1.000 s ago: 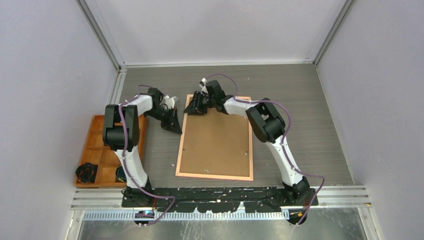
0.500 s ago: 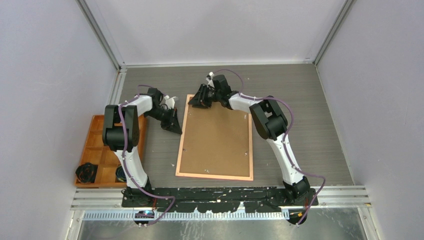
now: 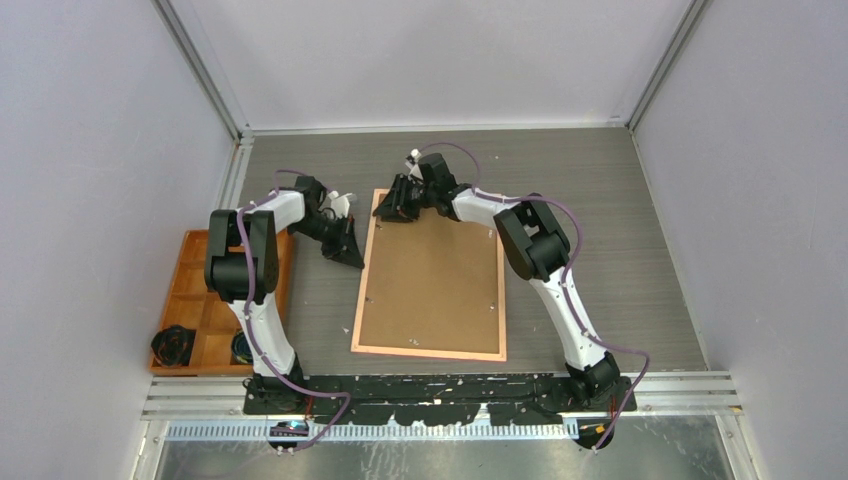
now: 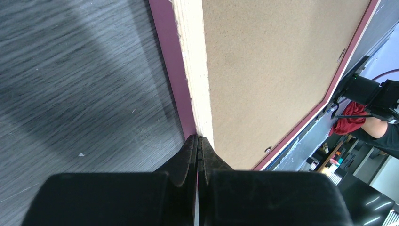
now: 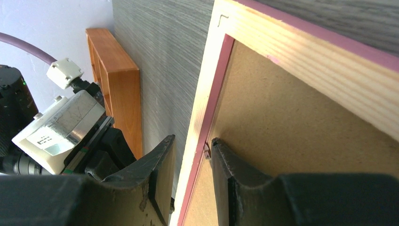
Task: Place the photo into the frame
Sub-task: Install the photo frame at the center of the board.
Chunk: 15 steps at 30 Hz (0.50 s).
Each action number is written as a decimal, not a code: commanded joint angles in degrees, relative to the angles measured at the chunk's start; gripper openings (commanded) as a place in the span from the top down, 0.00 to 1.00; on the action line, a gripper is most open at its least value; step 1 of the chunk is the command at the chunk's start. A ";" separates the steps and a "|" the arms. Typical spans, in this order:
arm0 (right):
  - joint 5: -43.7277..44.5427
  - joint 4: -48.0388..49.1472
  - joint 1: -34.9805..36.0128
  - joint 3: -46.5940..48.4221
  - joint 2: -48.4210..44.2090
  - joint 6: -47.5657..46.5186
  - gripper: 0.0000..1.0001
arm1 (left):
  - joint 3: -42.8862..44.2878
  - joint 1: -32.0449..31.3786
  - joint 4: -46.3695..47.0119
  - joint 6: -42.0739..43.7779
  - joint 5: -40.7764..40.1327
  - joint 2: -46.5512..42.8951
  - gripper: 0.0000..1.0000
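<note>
The frame [image 5: 306, 66] is lying back-up on the counter [image 3: 600, 250], its opening being filled by a brown board [image 3: 430, 280]. The left pincer [image 4: 197, 138], fingers pressed together, is being touched tip-first to the frame's left rail. The right pincer [image 5: 193, 139] is being held apart astride the same rail near the far left corner, one finger outside it and the other on the board. An orange tray [image 3: 190, 300] is sitting left of the left arm.
</note>
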 commanded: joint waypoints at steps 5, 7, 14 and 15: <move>-0.24 -4.42 1.82 1.57 -0.56 -3.31 0.62 | -1.16 -0.53 2.60 2.45 -3.90 0.31 1.00; -0.46 -4.38 1.91 1.42 -0.67 -3.38 0.63 | -1.25 -0.53 2.69 2.61 -3.86 0.24 1.00; -1.60 -4.79 2.16 2.10 -0.74 -3.39 0.64 | -1.77 -0.55 3.24 2.77 -4.24 -0.24 1.00; -1.93 -4.85 2.12 2.33 -0.67 -3.21 0.64 | -1.70 -0.54 3.22 2.79 -4.34 -0.19 0.99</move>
